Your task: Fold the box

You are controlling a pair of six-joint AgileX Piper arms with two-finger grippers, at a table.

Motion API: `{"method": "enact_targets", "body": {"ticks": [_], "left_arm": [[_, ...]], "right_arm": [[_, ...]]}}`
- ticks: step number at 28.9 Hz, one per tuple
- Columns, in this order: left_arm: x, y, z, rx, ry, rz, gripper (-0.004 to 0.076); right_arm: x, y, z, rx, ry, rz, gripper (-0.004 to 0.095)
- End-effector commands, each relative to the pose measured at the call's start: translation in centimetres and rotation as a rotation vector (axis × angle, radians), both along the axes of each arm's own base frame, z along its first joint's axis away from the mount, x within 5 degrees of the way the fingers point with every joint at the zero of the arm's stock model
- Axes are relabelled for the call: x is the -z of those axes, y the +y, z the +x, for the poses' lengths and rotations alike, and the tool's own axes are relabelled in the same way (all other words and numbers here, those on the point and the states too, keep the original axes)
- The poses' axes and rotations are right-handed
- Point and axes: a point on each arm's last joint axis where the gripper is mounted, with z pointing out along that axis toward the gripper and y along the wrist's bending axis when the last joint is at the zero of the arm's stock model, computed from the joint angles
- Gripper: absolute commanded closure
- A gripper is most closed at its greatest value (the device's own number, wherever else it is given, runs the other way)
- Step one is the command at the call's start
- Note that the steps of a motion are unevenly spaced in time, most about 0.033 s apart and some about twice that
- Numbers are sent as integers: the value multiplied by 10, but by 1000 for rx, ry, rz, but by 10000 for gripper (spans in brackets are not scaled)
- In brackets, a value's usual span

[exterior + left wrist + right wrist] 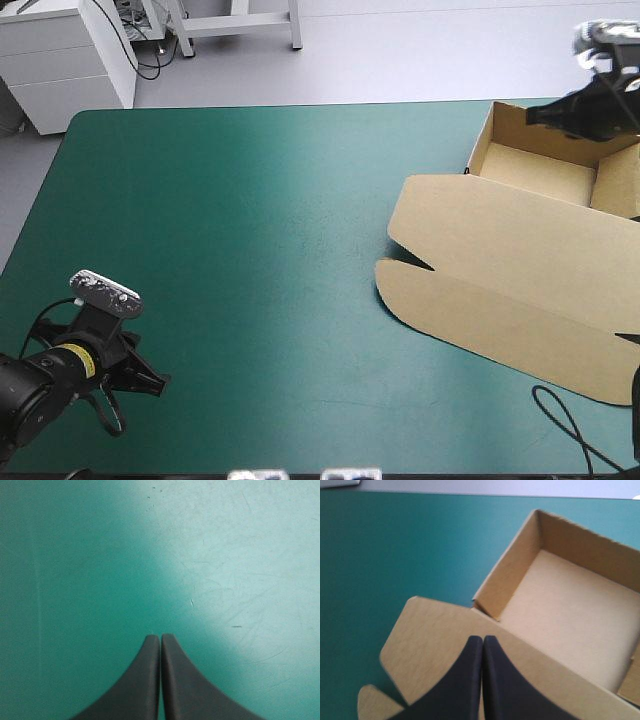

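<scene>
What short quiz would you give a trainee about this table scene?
1. True or false: the box is a flat sheet with no walls raised.
2. The left gripper hangs over: A the box; B the bare teal-green cover; C a white cloth.
3. Fill in: the right gripper has its fingers ____.
Key: 1 false; 2 B; 3 shut.

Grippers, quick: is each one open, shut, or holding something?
Left gripper: shut, empty, over the bare teal-green cover.
Right gripper: shut, empty, over the box.
</scene>
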Motion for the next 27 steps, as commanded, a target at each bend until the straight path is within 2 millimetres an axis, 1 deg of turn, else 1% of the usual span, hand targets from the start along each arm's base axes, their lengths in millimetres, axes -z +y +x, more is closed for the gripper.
{"method": "enact_targets", "body": {"ticks": [1, 4, 5, 6, 10, 12, 14, 18, 21, 23, 25, 27], "left_arm": [[-10, -2, 3, -2, -61, -41, 731], [-10, -2, 3, 0, -64, -42, 731], [-10, -2, 3, 0, -65, -45, 731], [-10, -3, 3, 1, -63, -47, 731], [-9, -5, 2, 14, -49, -69, 731], [-9, -6, 1, 26, -42, -78, 731], [-8, -7, 1, 28, -36, -86, 731], [7, -10, 2, 39, -14, -99, 731], [21, -10, 2, 39, 21, -81, 731], [28, -10, 1, 40, 36, -78, 731], [34, -12, 1, 42, 51, -101, 731], [35, -14, 1, 44, 48, -118, 731]], "right_arm": [[-5, 34, -29, -112, -22, -76, 921], [8, 62, -51, -199, 20, -112, 921], [14, 68, -56, -223, 35, -115, 921], [17, 75, -67, -253, 28, -114, 921], [38, 87, -99, -294, -7, -96, 921], [50, 87, -118, -301, -31, -90, 921], [61, 83, -138, -295, -57, -87, 921], [87, 72, -172, -286, -116, -104, 921], [108, 66, -194, -270, -157, -101, 922], [118, 62, -208, -260, -192, -96, 922], [133, 58, -222, -244, -237, -90, 922], [142, 56, -229, -236, -259, -86, 922]]}}
